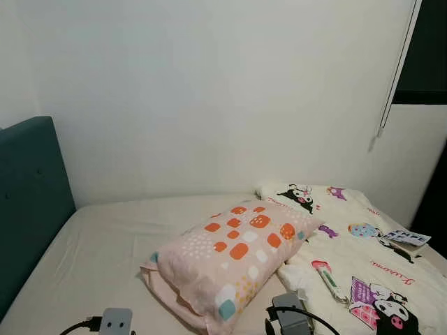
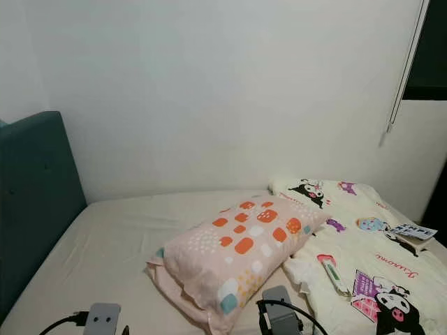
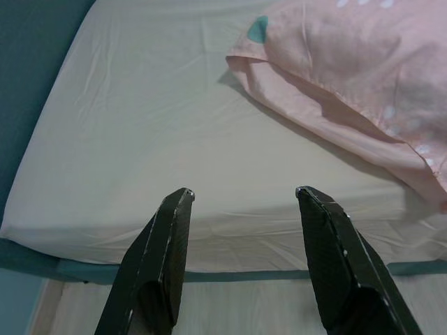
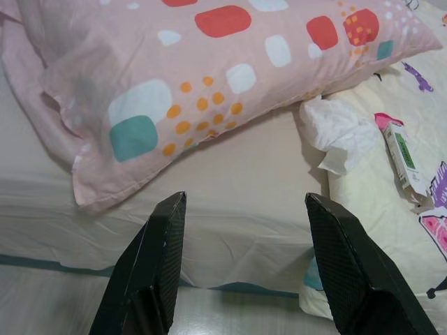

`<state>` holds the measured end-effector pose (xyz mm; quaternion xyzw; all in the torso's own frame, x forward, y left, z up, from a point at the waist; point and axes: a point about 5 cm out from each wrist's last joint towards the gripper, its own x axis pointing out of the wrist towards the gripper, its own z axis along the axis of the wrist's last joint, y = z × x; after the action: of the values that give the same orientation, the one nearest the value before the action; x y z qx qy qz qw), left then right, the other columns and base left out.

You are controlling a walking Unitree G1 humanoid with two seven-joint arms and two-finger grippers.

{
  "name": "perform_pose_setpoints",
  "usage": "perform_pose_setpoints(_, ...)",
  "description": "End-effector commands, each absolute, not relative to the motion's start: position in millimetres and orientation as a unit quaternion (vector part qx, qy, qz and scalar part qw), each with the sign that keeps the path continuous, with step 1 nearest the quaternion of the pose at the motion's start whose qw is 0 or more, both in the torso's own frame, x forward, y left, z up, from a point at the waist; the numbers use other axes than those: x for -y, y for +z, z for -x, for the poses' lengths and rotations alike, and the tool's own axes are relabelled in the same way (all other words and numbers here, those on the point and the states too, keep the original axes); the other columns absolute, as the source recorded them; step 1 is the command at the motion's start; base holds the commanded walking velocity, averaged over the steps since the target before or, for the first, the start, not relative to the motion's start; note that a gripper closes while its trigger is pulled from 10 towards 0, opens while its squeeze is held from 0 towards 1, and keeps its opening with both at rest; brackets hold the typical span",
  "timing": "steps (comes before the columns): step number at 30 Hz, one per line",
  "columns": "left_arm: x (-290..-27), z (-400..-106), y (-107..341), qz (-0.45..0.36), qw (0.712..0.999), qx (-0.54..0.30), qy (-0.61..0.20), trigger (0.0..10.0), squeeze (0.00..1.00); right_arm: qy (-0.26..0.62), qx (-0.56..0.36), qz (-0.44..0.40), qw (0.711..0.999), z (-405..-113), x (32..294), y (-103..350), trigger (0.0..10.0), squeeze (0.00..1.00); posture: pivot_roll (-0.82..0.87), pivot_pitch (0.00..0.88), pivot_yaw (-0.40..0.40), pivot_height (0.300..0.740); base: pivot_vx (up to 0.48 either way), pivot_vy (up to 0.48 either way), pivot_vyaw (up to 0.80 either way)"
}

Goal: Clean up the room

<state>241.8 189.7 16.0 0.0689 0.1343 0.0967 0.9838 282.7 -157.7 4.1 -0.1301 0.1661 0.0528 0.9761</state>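
Note:
A pink pillow (image 1: 234, 258) with orange, white and teal blotches lies slantwise in the middle of the bed (image 1: 105, 251). To its right a cream cartoon-print quilt (image 1: 363, 258) is spread out, with a small green-and-white tube (image 1: 328, 280) on it. Crumpled white tissue (image 4: 342, 132) lies between pillow and quilt. My left gripper (image 3: 244, 195) is open over the bed's near edge, short of the pillow's corner (image 3: 335, 77). My right gripper (image 4: 244, 199) is open too, just before the pillow's front edge (image 4: 209, 91).
A teal headboard (image 1: 28, 202) stands at the bed's left end. A white wall (image 1: 209, 98) backs the bed. A small booklet (image 1: 406, 239) rests at the quilt's far right edge. Pale wooden floor (image 3: 230, 307) runs along the bed's near side.

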Motion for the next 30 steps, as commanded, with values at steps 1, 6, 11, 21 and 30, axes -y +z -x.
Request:
perform_pose_setpoints(1, -188.4, -239.4, 11.4, -0.059, 0.983, -0.145, 0.094, 10.0, 0.0, 0.055, -0.167, 0.134, 0.975, -282.3, 156.4, 2.9, 10.0, 0.0, -0.02, 0.0, -0.062, 0.74, 0.0, 0.0, 0.0)
perform_pose_setpoints(6, -187.8, -237.4, 6.8, -0.069, 0.98, -0.159, 0.093, 10.0, 0.0, 0.072, -0.209, 0.146, 0.964, -276.2, 155.3, -7.8, 10.0, 0.0, -0.02, 0.001, -0.061, 0.74, 0.0, 0.0, 0.0)
perform_pose_setpoints(11, -187.2, -236.8, 6.8, -0.071, 0.98, -0.159, 0.091, 10.0, 0.0, 0.084, -0.228, 0.16, 0.957, -273.3, 154.6, -12.7, 10.0, 0.0, -0.02, 0.005, -0.061, 0.74, 0.0, 0.0, 0.0)
perform_pose_setpoints(21, -184.5, -234.3, 5.6, -0.068, 0.982, -0.157, 0.084, 10.0, 0.0, 0.078, -0.228, 0.156, 0.958, -274.1, 156.0, -12.1, 10.0, 0.0, -0.03, 0.012, -0.06, 0.74, 0.0, 0.0, 0.0)
perform_pose_setpoints(30, -184.6, -234.3, 7.3, -0.064, 0.983, -0.15, 0.083, 10.0, 0.0, 0.081, -0.228, 0.154, 0.958, -274.8, 155.6, -11.4, 10.0, 0.0, -0.02, 0.015, -0.063, 0.74, 0.0, 0.0, 0.0)
